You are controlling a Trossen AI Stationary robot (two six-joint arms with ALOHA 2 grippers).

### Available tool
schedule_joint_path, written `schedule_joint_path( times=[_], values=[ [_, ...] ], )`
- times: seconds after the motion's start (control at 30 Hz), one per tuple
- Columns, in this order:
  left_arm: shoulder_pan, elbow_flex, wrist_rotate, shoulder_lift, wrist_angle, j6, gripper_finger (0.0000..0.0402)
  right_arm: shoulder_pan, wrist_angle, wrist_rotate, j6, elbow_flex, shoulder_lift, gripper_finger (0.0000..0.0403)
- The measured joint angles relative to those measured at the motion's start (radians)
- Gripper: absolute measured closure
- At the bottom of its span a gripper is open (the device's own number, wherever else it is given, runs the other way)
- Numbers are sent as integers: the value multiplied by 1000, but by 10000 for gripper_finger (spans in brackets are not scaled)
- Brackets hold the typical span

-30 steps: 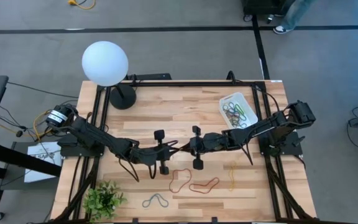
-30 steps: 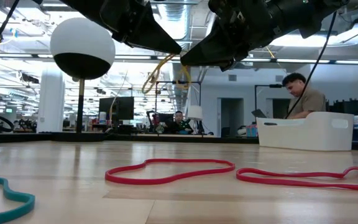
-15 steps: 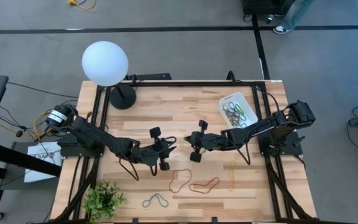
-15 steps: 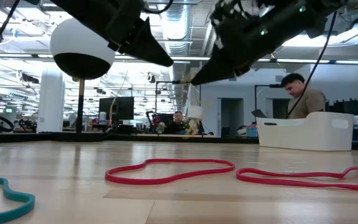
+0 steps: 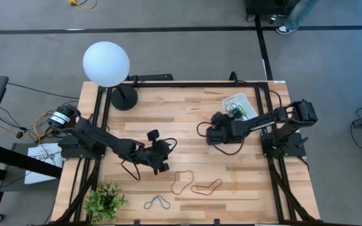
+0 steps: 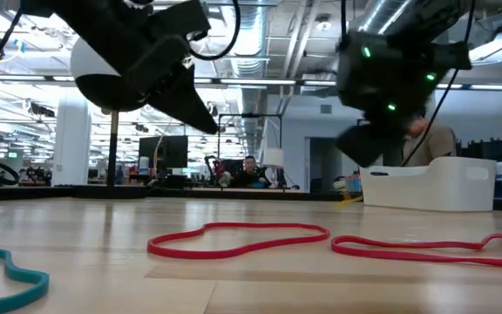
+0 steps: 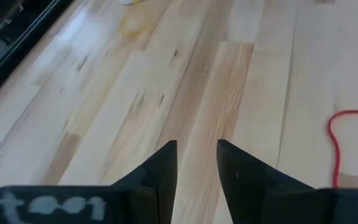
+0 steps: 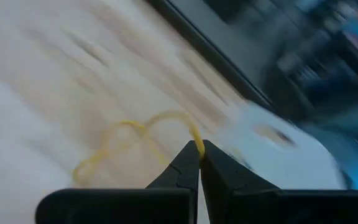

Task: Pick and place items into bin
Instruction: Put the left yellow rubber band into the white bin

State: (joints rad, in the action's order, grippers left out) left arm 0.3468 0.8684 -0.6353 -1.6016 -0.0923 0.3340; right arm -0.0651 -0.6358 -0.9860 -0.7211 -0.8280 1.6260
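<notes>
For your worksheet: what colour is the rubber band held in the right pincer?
Yellow rubber band, clearest in the right wrist view, pinched by the right pincer.

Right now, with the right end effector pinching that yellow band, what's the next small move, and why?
Probably carry it over the bin and open there. The right end effector is shut on a yellow band, which hangs over bare wood, with the bin just ahead of it.

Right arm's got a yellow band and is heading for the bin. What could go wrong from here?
The right gripper pinches the yellow band only at one end; the dangling loop could slip out or drape over the bin wall instead of landing inside. The bin already holds a pile of bands, so the loop may snag them. The left gripper hangs open over bare wood, clear of it.
</notes>
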Motion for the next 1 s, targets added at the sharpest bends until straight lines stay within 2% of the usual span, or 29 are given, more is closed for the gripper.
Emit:
schedule_joint_path(
  times=[0.2, 0.37, 0.6, 0.7, 0.83, 1.0],
  values=[
    [-14, 0, 3, -54, 5, 0, 298, 33, -424, -7, -409, 0, 0, 401],
    [-32, 0, 5, -92, 52, -8, 299, 26, -603, -9, -576, 0, 0, 401],
    [-46, 0, 77, -106, 92, -12, 299, 27, -763, -7, -738, 0, 0, 401],
    [-46, 0, 82, -106, 95, -8, 299, 30, -808, 34, -781, 0, 0, 401],
    [-46, 0, 101, -106, 92, 1, 299, 42, -822, 108, -782, 0, 0, 401],
    [-46, 0, 106, -106, 91, 26, 299, 55, -761, 114, -774, 0, 0, 392]
  ],
)
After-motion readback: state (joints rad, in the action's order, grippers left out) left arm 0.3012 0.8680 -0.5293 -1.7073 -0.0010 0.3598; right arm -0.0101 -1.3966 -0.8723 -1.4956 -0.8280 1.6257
